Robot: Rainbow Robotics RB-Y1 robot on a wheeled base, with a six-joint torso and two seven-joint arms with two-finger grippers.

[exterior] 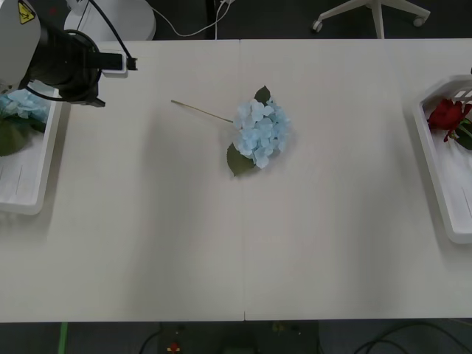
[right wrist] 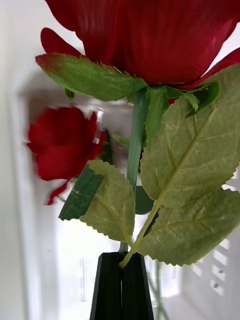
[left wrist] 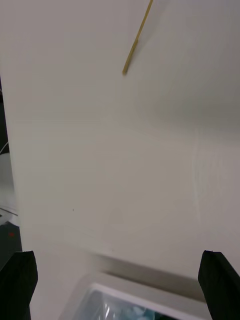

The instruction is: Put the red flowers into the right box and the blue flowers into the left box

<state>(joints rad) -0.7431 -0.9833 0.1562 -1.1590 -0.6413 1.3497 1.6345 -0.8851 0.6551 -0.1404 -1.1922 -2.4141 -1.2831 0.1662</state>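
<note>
My right gripper (right wrist: 121,285) has its black fingers clamped on the stem of a red rose (right wrist: 150,40), held over the right box (exterior: 442,184) at the frame's right edge, where another rose (exterior: 446,114) already lies. My left gripper (left wrist: 120,285) hangs with fingers wide apart above the table just right of the left box (exterior: 29,193) at the left edge, which holds blue flowers (exterior: 22,103). One blue hydrangea (exterior: 262,133) lies mid-surface (exterior: 147,243), its tan stem pointing toward the upper left.

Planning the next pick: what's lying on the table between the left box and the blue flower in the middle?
Front view: only bare table and the blue flower's own thin stem, pointing toward the left box.
</note>
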